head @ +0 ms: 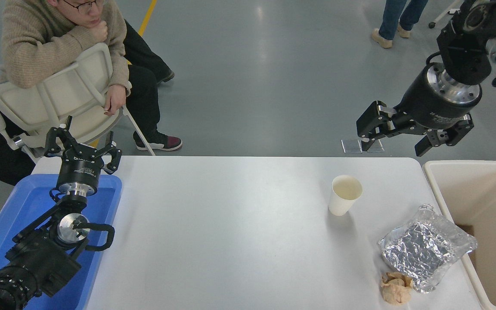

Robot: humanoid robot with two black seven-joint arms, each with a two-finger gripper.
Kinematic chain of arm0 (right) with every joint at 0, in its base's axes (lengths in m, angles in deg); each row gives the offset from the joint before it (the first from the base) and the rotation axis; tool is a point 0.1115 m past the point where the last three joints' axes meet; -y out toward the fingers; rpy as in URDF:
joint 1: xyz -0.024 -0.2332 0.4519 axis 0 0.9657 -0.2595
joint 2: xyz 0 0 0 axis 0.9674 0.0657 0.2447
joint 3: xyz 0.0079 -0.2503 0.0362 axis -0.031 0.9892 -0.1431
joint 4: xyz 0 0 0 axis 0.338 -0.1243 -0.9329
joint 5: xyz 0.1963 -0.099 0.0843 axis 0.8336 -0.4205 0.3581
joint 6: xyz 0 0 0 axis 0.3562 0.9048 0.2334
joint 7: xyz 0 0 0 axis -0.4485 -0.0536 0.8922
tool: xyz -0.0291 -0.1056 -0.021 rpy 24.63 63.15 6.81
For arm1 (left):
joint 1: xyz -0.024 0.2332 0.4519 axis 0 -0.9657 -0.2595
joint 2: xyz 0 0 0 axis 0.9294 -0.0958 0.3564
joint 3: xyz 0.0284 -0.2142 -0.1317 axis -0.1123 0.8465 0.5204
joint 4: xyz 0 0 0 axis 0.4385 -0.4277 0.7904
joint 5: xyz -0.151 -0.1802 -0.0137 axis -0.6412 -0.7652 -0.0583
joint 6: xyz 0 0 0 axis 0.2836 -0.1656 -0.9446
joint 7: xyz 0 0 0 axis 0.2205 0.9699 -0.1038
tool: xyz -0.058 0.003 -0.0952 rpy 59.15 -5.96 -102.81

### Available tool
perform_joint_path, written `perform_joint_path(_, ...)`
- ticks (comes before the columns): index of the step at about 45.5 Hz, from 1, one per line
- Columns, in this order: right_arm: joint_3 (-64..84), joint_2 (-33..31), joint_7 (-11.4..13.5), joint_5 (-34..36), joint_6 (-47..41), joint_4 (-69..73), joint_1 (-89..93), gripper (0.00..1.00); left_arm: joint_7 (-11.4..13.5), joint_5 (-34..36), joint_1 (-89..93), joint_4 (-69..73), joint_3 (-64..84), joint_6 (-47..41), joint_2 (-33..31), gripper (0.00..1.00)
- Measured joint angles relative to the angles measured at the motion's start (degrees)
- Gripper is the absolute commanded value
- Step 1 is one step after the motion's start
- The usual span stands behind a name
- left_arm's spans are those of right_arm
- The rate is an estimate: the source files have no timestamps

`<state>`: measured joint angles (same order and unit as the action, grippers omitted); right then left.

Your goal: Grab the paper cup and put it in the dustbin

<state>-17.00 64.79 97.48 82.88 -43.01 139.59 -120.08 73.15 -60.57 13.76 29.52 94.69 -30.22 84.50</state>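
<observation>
The white paper cup [344,195] stands upright on the white table [230,232], right of centre, its cream inside showing. The cream dustbin [485,224] stands off the table's right edge. My right gripper [396,140] is open and empty, raised high beyond the table's far right corner, well above and behind the cup. My left gripper [83,142] is open and parked at the left, its fingers past the blue tray's far edge.
A crinkled silver foil bag [426,247] and a crumpled tan paper ball [396,287] lie at the table's front right. A blue tray [28,215] sits at the left. A person sits on a white chair [58,99] at the far left.
</observation>
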Motion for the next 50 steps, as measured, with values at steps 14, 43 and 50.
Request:
perform_joint_path(14, -0.8, 0.2, 0.0, -1.0, 2.4, -3.9, 5.3, 1.0, 0.0, 0.0, 0.0, 0.0, 0.0, 0.0, 0.0, 0.99)
perform_joint_path(43, -4.9, 7.5, 0.1, -8.5, 24.7, -20.7, 33.8, 0.97, 0.0, 0.0, 0.0, 0.0, 0.0, 0.0, 0.0, 0.99)
perform_joint_path(50, -5.3, 8.7, 0.1, -9.0, 29.6, -23.4, 39.5, 0.97, 0.0, 0.0, 0.0, 0.0, 0.1, 0.0, 0.0, 0.99)
